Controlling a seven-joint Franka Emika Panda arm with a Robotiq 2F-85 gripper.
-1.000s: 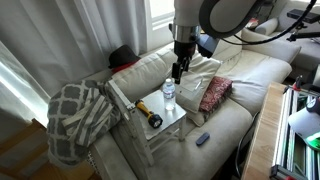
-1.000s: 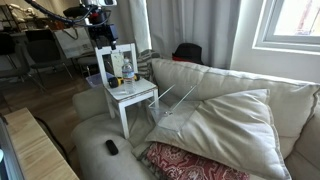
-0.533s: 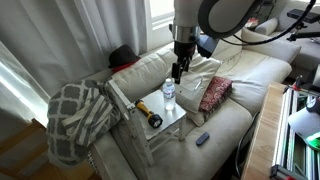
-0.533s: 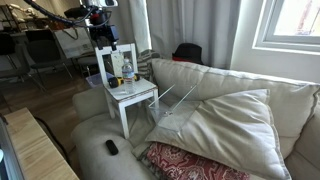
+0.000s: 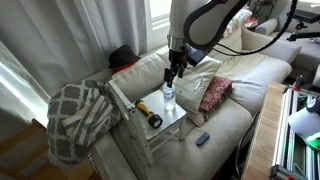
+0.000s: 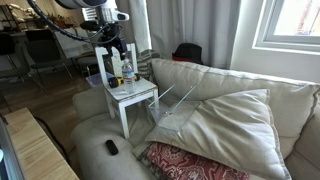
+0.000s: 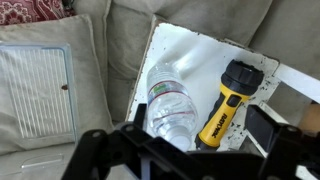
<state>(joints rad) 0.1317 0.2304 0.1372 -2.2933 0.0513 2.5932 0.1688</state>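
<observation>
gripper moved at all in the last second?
Yes. The gripper has shifted left and slightly down, and now hangs directly above the water bottle on the white chair.

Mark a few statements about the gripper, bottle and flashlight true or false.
1. The gripper is shut on the bottle. False: its jaws are open and it hangs above the bottle without touching it.
2. The flashlight lies beside the bottle on the white chair. True.
3. The flashlight is red. False: it is yellow and black.
4. A dark remote lies on the couch. True.
</observation>
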